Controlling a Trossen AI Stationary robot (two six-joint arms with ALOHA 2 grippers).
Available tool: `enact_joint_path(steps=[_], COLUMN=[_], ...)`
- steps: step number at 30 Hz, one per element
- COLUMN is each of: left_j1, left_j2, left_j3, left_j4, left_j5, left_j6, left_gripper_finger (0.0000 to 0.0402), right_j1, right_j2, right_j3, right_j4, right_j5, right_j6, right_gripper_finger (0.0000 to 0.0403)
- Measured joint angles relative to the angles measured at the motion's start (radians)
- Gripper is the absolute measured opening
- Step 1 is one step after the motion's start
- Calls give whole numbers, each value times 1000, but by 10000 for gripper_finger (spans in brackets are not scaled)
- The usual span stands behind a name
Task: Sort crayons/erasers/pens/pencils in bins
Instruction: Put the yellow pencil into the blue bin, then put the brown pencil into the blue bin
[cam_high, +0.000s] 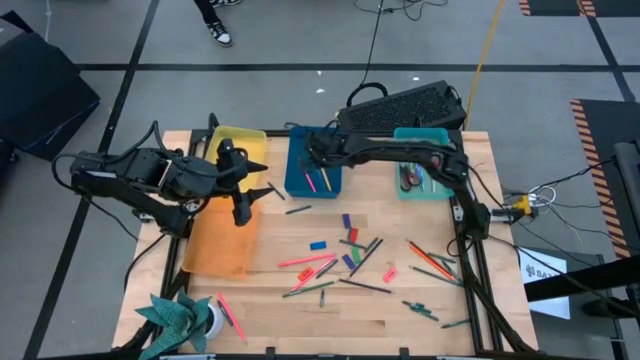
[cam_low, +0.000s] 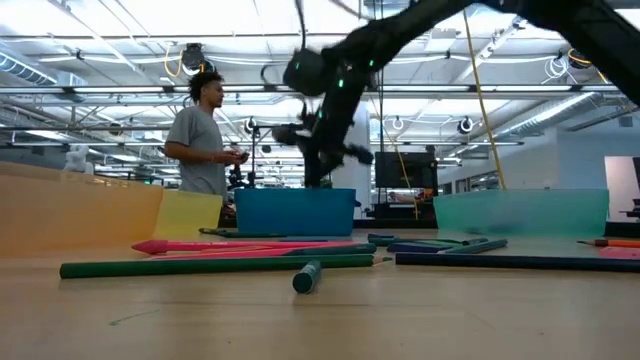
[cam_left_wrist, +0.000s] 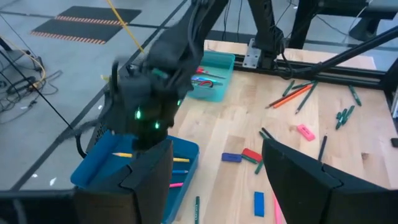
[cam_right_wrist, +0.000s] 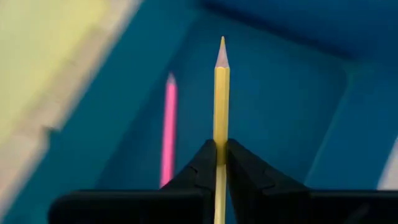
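I have the right gripper (cam_right_wrist: 221, 163) over the blue bin (cam_high: 296, 178), clenched on a yellow pencil (cam_right_wrist: 221, 99) whose tip points toward the back of the bin; a pink pencil (cam_right_wrist: 168, 127) lies on the bin floor just beside it. From above, the right arm reaches across from the right edge of the table to that bin, which sits between the yellow bin (cam_high: 252, 143) and the teal bin (cam_high: 432, 184); the teal bin has a few sticks in it.

My left gripper (cam_high: 243, 205) waits near the yellow bin, above the top end of the orange bin (cam_high: 218, 243); its wrist view shows the fingers (cam_left_wrist: 149, 180) spread apart with nothing between them.

On the table I see loose erasers: a blue eraser (cam_high: 318, 244), a purple eraser (cam_high: 347, 219), a red eraser (cam_left_wrist: 251, 154) and a pink eraser (cam_high: 389, 274) among scattered pencils and pens; more sticks lie near the right edge.

A black case (cam_high: 410, 104) sits behind the bins; a person (cam_low: 205, 135) stands in the room beyond.
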Motion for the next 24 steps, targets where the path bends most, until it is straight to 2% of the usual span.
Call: enact_joint_path(steps=[5, 9, 13, 18, 21, 24], left_j1=[0, 0, 0, 0, 0, 0], left_j2=[0, 0, 0, 0, 0, 0], left_j3=[0, 0, 0, 0, 0, 0], left_j4=[1, 2, 2, -3, -1, 5], left_j5=[0, 0, 0, 0, -1, 0], left_j6=[-6, -6, -5, 7, 27, 37], left_gripper_finger=[250, 250, 250, 250, 250, 250], right_j1=[-6, -4, 46, 206, 329, 435], right_j2=[64, 36, -83, -275, -394, -489], right_j3=[-3, -4, -3, -66, -166, -304], right_j4=[23, 17, -70, -272, -401, -513], right_j5=[-18, -53, -41, -49, -50, -74], right_j6=[-27, -41, -132, -255, -208, -68], right_gripper_finger=[35, 73, 111, 131, 131, 131])
